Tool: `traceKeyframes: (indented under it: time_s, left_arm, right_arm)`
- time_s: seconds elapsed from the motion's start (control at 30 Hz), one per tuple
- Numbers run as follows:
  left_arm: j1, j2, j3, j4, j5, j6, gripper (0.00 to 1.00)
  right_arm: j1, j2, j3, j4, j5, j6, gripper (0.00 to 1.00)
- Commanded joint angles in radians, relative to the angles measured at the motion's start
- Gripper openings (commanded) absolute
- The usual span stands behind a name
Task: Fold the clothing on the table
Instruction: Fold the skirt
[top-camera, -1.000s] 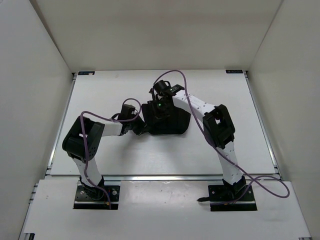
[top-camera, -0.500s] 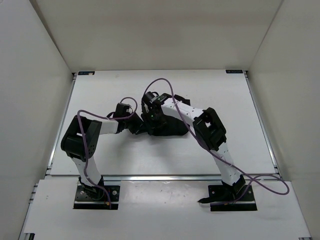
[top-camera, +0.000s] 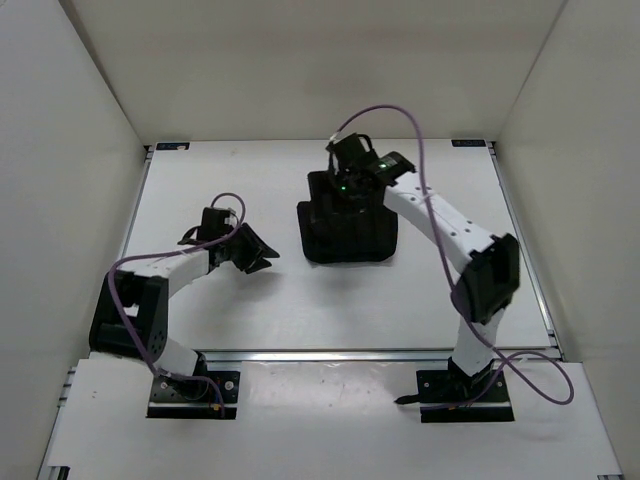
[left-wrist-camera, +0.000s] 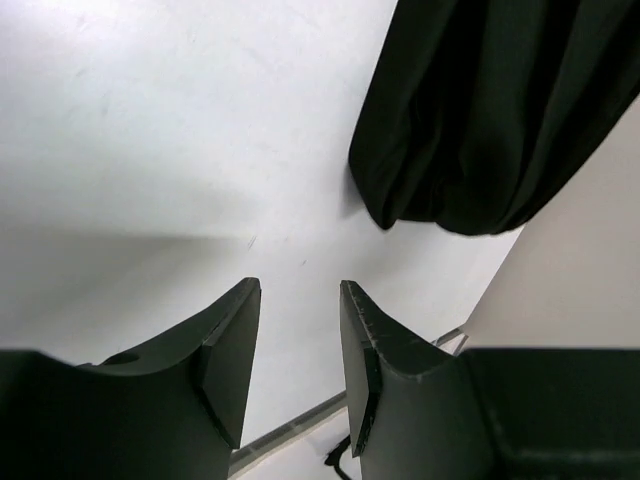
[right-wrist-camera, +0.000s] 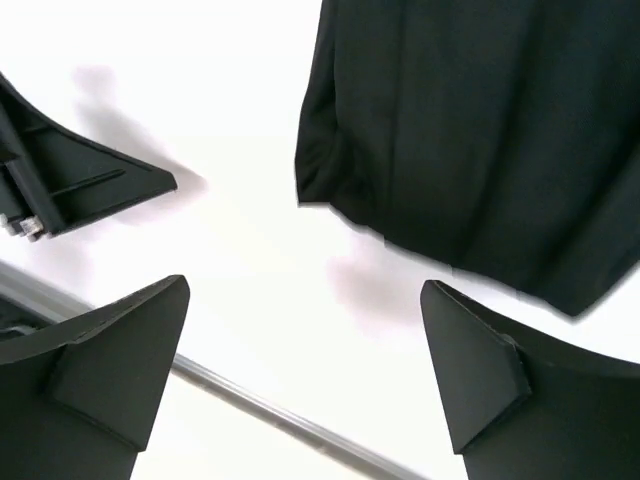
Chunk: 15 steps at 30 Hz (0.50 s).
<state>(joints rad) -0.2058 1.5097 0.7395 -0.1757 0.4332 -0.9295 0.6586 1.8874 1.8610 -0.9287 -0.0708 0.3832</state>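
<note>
I see the limp black fabric garment (top-camera: 350, 235) lying as a compact folded block near the middle of the matte white tabletop (top-camera: 300, 305); my left gripper (top-camera: 260, 252) sits just left of it, not touching, fingers partly spread, empty; my right gripper (top-camera: 340, 188) hangs above its far edge, fingers spread wide, gripping nothing.
</note>
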Motion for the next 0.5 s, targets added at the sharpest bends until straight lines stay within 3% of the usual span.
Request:
traceKeyframes:
  time_s: [0.0,0.2,0.4,0.47]
  left_arm:
    - [0.025,-0.106,-0.057,-0.088,0.022,0.052,0.49]
    - [0.043,-0.218,-0.048,-0.197,-0.014,0.113,0.49]
    - [0.06,-0.272,-0.068,-0.223,-0.022,0.126,0.5]
    - [0.062,-0.266,-0.055,-0.237,-0.031,0.136,0.49]
  right_arm:
    - [-0.02,-0.144,-0.116,-0.001,-0.014,0.051,0.99]
    - [-0.117,-0.335,-0.4,0.124,-0.217,0.034,0.99]
    - [-0.178,-0.456,-0.551,0.208,-0.261,0.04,0.99]
    - [-0.169,-0.444,-0.522,0.183,-0.185,0.017,0.99]
